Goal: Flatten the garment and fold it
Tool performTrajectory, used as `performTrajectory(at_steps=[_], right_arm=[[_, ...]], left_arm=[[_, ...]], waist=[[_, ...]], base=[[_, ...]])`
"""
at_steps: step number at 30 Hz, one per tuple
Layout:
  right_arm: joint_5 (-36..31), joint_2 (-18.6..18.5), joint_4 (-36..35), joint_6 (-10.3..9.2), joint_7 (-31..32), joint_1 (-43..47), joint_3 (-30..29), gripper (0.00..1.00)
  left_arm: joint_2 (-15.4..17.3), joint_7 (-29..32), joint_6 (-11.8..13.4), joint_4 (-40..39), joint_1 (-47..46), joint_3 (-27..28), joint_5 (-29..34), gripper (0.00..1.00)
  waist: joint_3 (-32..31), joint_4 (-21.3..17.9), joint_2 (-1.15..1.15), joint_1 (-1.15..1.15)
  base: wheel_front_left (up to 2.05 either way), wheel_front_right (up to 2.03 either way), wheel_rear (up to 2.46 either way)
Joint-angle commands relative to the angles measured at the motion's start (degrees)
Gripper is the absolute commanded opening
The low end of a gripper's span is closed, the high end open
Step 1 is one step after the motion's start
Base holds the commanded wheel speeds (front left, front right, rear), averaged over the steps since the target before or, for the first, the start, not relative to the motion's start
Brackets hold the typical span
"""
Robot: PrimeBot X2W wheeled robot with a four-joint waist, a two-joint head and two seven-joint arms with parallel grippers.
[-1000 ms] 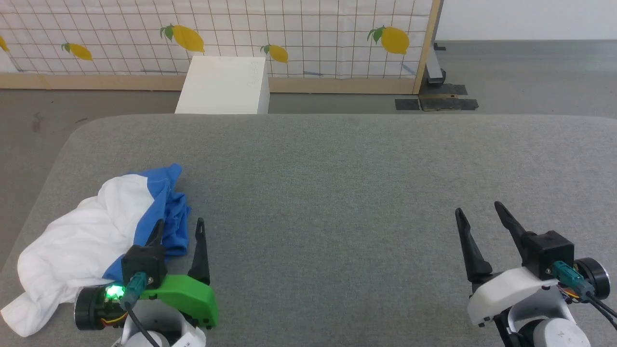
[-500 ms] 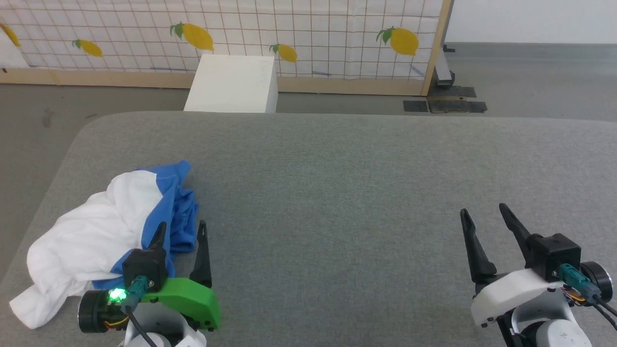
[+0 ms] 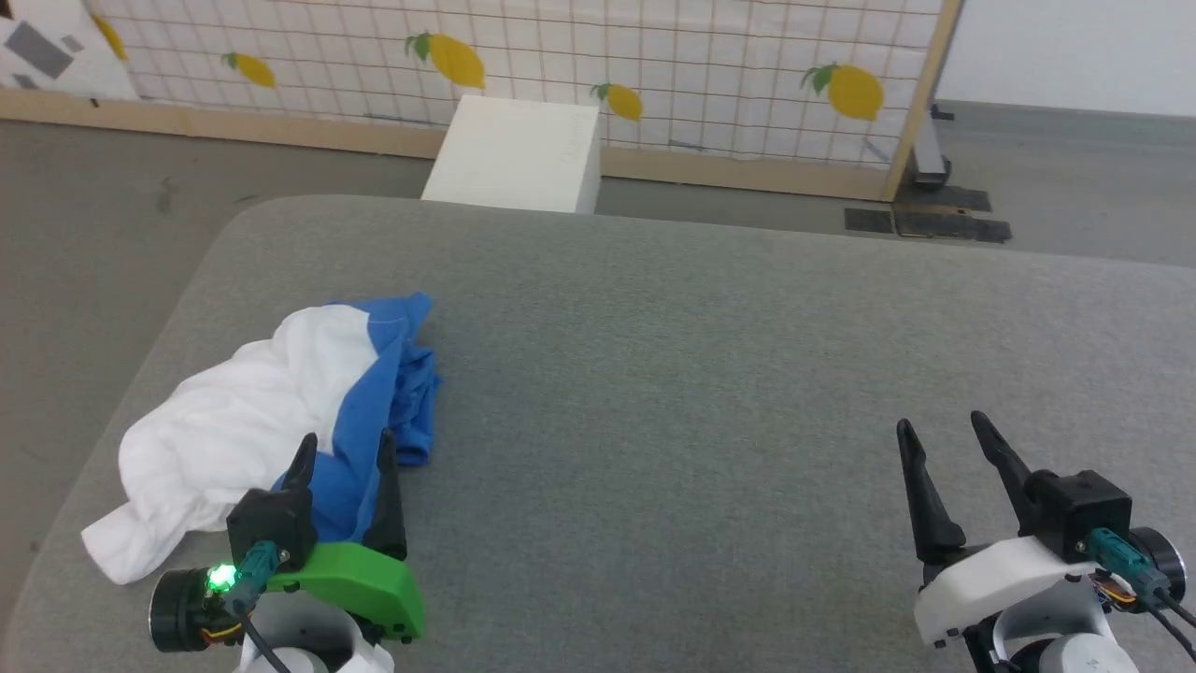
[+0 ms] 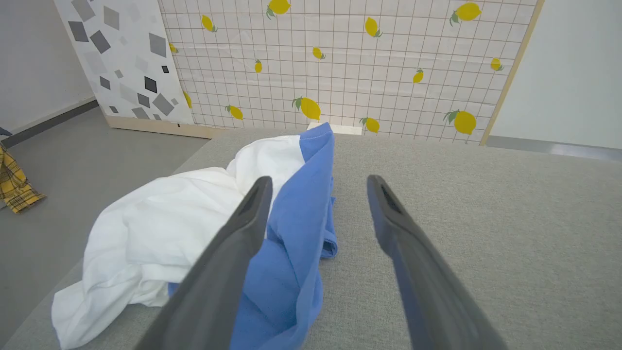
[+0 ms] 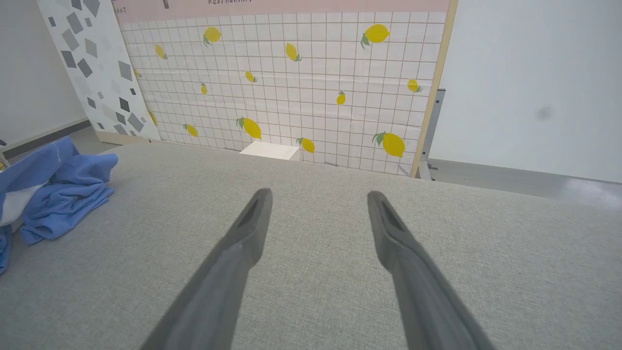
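Observation:
The garment (image 3: 271,411), a white T-shirt with bright blue sleeves, lies crumpled near the left edge of the grey padded table (image 3: 673,374). My left gripper (image 3: 344,451) is open just behind the heap's near edge, with blue cloth showing between and beyond its fingers. In the left wrist view the garment (image 4: 194,223) spreads left of my left gripper (image 4: 317,181), blue folds under the left finger. My right gripper (image 3: 942,425) stands open over bare table at the lower right, holding nothing. The right wrist view has the garment (image 5: 58,189) far left of the right gripper (image 5: 318,194).
A rigid white box (image 3: 519,154) stands on the floor beyond the table's far edge, before a lemon-print grid screen (image 3: 654,65). A yellow plaid cloth (image 4: 14,184) lies on the floor at the left. Bare table stretches between the two grippers.
The head camera has turned left and down, shifting the whole picture right. The left gripper's tips now overlap the garment's blue edge. The right gripper looks unchanged.

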Motion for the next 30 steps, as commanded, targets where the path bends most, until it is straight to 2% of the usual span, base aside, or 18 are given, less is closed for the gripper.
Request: performTrajectory(at_steps=[1,14,30], right_arm=[[0.53,0.02,0.41,-0.02,-0.69,0.62,-0.06,1.0],[1.82,0.03,2.26,-0.03,-2.47,0.82,-0.39,1.0],[3.52,0.03,4.7,-0.04,-4.36,1.08,-0.68,1.0]], left_arm=[[0.23,-0.76,0.42,0.3,0.39,0.03,-0.28,1.0],[0.37,-2.53,0.73,1.48,0.62,-0.13,-1.71,1.0],[0.61,-4.41,1.18,2.94,1.12,-0.22,-3.36,1.0]], waist=[[-0.05,1.5,0.11,0.0],[0.13,7.93,0.16,0.0],[-0.36,12.2,0.2,0.0]], base=[[0.0,0.0,0.0],[0.0,0.0,0.0],[0.0,0.0,0.0]])
